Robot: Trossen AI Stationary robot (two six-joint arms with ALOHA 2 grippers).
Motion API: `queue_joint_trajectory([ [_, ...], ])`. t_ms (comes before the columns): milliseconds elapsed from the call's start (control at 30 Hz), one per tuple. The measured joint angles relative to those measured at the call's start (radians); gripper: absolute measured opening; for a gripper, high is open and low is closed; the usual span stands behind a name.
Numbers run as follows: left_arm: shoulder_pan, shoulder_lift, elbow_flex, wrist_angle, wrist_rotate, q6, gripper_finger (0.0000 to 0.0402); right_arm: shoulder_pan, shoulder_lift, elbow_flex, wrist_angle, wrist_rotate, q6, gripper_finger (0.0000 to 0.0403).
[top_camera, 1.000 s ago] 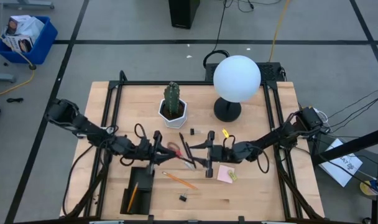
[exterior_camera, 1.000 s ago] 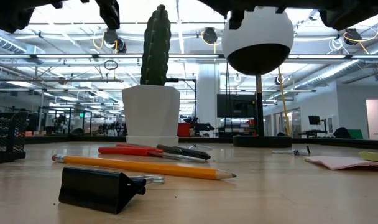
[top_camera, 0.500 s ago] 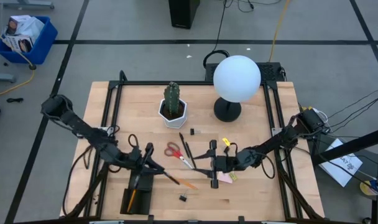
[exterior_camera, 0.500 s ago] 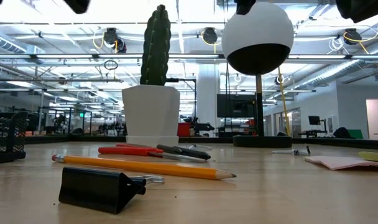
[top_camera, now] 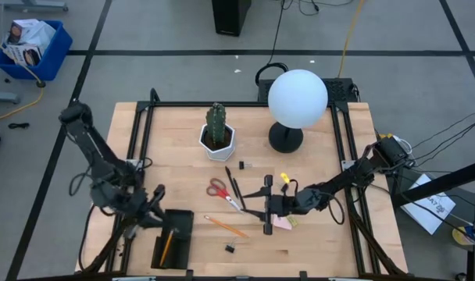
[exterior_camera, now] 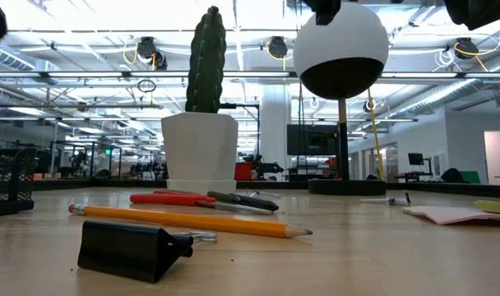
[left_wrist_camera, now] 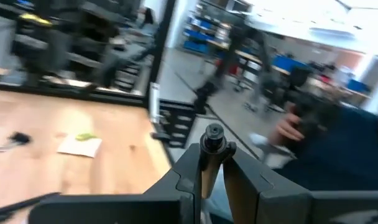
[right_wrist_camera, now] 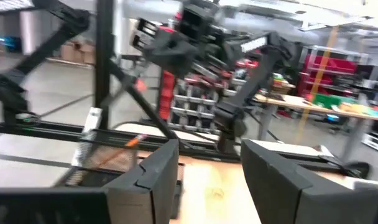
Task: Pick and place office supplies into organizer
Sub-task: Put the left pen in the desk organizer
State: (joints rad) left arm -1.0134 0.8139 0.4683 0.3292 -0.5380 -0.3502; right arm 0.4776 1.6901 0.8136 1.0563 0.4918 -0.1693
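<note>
Well beyond my fingers, a cactus (top_camera: 216, 122) stands in its white pot (top_camera: 217, 145), near a white globe lamp (top_camera: 298, 97) on a dark base (top_camera: 285, 138).

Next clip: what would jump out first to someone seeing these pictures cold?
The big white globe lamp at the table's far edge dominates, with the cactus in its white pot beside it. At mid-table lie red-handled scissors and an orange pencil. The left end effector holds a dark pen upright near the black organizer.
</note>
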Motion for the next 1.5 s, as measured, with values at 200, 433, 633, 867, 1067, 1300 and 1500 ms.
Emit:
queue_joint_trajectory([
  [200, -0.156, -0.082, 0.017, -0.210, -0.042, -0.052, 0.0051, 0.000, 0.000, -0.001, -0.042, 0.037, -0.001, 0.0164],
  [433, -0.231, -0.067, 0.072, -0.418, -0.080, -0.209, 0.0051, -0.015, 0.000, -0.001, -0.045, 0.038, 0.000, 0.0162],
  [633, -0.240, -0.010, 0.077, -0.445, -0.061, -0.289, 0.0051, -0.021, 0.000, -0.001, -0.057, 0.037, 0.000, 0.0160],
  [867, -0.239, 0.070, 0.076, -0.512, -0.039, -0.370, 0.0051, -0.021, 0.000, -0.001, -0.059, 0.037, 0.003, 0.0158],
  [1067, -0.235, 0.130, 0.076, -0.511, -0.038, -0.344, 0.0051, -0.025, 0.000, -0.001, -0.064, 0.036, 0.004, 0.0160],
  [1300, -0.235, 0.180, 0.076, -0.501, -0.036, -0.347, 0.0052, -0.045, 0.000, -0.001, -0.105, 0.036, 0.042, 0.0153],
  [1500, -0.231, 0.186, 0.075, -0.479, -0.040, -0.403, 0.0086, -0.047, 0.000, -0.001, -0.113, 0.035, 0.056, 0.0151],
])
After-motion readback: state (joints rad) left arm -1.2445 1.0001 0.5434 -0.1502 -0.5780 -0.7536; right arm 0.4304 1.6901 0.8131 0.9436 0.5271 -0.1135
